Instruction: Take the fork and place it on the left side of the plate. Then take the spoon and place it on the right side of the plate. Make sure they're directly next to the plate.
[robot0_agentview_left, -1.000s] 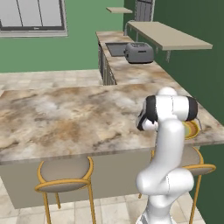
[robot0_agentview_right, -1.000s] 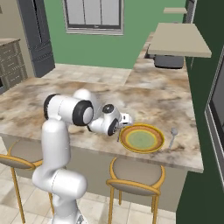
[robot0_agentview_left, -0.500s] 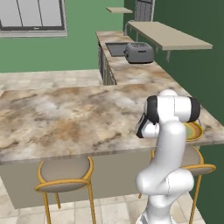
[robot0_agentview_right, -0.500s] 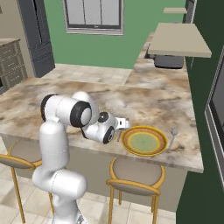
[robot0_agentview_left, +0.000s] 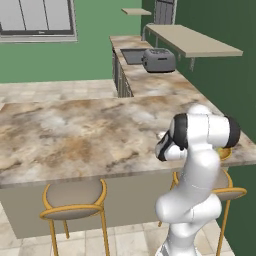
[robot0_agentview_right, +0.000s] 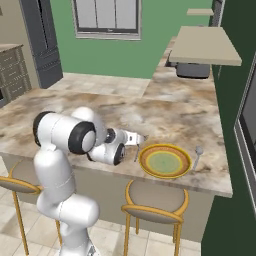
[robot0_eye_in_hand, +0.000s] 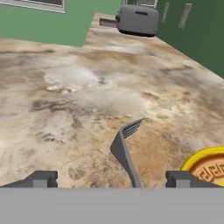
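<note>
The bench (robot0_agentview_right: 165, 112) is a broad slab of mottled brown-and-cream marble with a smooth, glossy face. On it, near the front edge, lies the plate (robot0_agentview_right: 165, 161), round and shallow, yellow-gold with a raised rim and a greenish patterned centre. The fork (robot0_eye_in_hand: 124, 151) is slim grey metal, its handle thin and its four tines curving slightly; it lies tipped on its edge on the marble just to the left of the plate, close to the rim, though whether it touches is hard to tell at this size. The spoon (robot0_agentview_right: 197, 156), small and grey with an oval bowl, lies on the plate's right side, just beside the rim.

The end effector (robot0_eye_in_hand: 113, 178) hovers low over the fork's handle with its dark fingertips (robot0_eye_in_hand: 41, 179) spread wide and nothing gripped between them. A second ago the fingers were nearly together at this spot; they have since parted, leaving the fork on the bench.

The hand view gives the tines and the plate's embossed edge in detail, and a grey toaster (robot0_eye_in_hand: 137, 19) far behind. The right base view alone shows plate, fork and spoon together.
</note>
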